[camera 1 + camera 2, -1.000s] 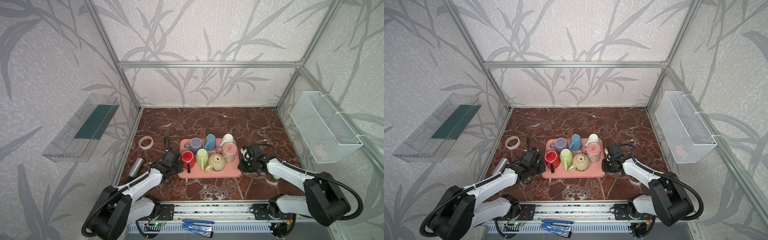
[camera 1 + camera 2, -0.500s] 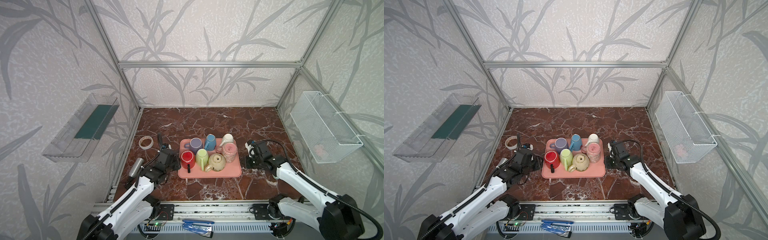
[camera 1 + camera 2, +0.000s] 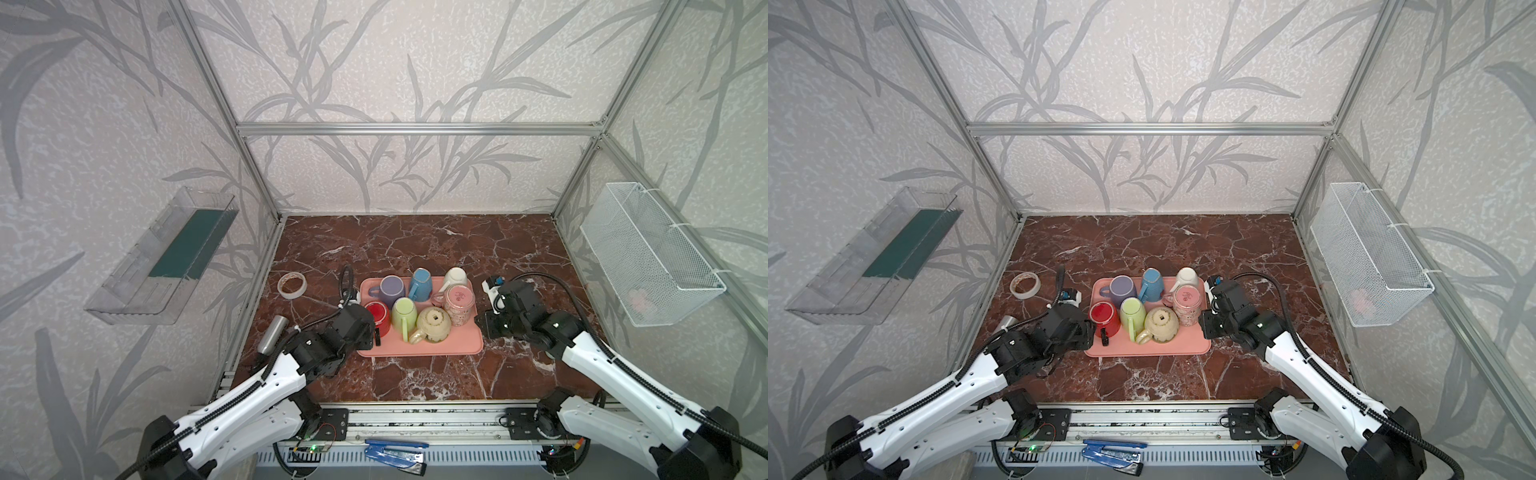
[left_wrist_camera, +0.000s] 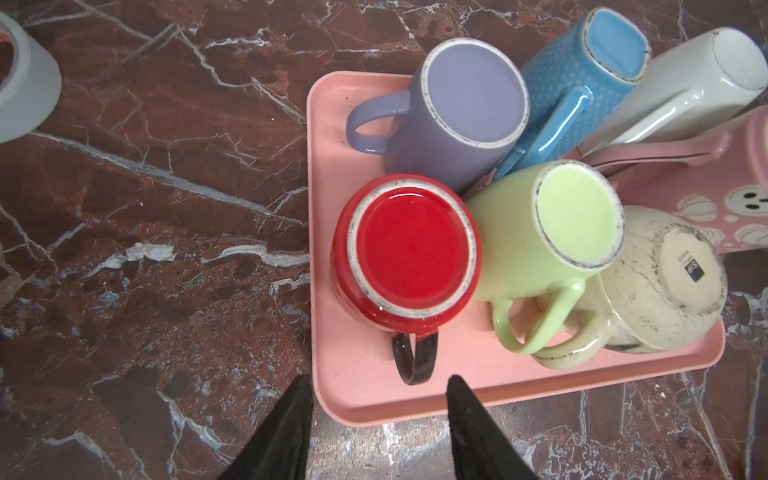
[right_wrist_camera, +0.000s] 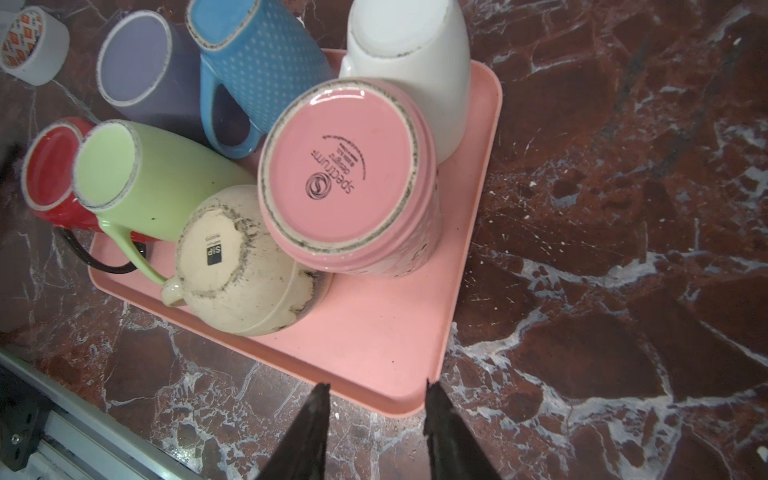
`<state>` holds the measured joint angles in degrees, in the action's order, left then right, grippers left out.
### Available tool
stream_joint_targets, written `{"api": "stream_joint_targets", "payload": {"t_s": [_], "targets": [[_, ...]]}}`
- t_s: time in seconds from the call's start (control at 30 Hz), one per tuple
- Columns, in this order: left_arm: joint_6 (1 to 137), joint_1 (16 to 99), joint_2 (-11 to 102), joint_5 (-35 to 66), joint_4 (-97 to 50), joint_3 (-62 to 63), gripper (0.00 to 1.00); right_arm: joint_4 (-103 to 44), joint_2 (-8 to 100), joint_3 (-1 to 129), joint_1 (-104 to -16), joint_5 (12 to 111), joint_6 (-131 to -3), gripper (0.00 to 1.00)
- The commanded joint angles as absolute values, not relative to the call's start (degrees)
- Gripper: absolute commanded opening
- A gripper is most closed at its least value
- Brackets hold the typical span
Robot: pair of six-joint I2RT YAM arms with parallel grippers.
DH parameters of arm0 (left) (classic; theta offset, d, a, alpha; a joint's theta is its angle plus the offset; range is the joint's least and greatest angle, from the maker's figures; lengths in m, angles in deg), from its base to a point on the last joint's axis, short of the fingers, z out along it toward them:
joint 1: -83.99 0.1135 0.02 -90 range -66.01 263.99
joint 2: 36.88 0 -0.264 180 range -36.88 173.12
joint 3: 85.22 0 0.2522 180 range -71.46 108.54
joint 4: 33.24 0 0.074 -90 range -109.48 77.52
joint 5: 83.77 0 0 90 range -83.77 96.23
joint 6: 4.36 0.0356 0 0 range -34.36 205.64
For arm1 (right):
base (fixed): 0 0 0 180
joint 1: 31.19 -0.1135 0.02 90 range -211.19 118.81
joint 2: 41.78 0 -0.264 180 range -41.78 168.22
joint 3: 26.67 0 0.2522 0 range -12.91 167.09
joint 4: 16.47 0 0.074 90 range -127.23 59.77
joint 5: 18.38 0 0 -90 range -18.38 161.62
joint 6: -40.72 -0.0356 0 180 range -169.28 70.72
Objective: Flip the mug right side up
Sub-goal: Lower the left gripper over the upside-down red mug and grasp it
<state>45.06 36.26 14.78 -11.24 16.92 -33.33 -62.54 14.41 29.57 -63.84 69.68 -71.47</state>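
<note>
Several mugs stand bottom-up on a pink tray: purple, blue, white, pink, red, green and cream. My left gripper is open and empty over the tray's front left corner, just short of the red mug's black handle. My right gripper is open and empty over the front right corner, with the pink mug and the cream mug ahead of it. Neither gripper touches a mug.
A tape roll and a metal cylinder lie left of the tray. A wire basket hangs on the right wall and a clear shelf on the left wall. Dark marble floor stretches behind the tray.
Both arms have lifted from low beside the tray, and both grippers have opened wider. The tray and the mugs have not moved.
</note>
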Motion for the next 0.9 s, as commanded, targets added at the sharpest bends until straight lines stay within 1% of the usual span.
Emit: {"api": "stream_joint_targets", "payload": {"t_s": [0.0,0.1,0.2,0.33,0.47,0.67,0.87], "targets": [[40.99,30.76,19.69,-21.39,22.76,-30.38,0.49,-58.07,13.13,28.58,-64.23,70.48,-73.51,0.39],[39.24,27.69,25.61,-24.31,23.68,-27.83,0.43,-56.8,12.15,28.31,-64.29,71.43,-74.61,0.39],[38.36,27.4,30.1,-24.67,23.93,-26.27,0.41,-55.77,10.04,27.57,-64.33,72.88,-75.8,0.4],[37.55,27.44,32.34,-24.45,22.05,-26.36,0.41,-55.22,7.78,25.96,-64.42,74.16,-76.96,0.4],[37.21,27.54,32.28,-24.49,19.63,-27.53,0.41,-55.89,6.65,25.32,-64.41,74.52,-76.97,0.4],[36.95,29.99,34.82,-18.74,15.23,-29.22,0.43,-54.52,6.69,25.44,-64.4,74.35,-76.79,0.4],[36.59,32.93,37.75,-14.11,10.79,-30.62,0.4,-52.87,8.61,25.55,-64.37,73.77,-76.09,0.4]]}}
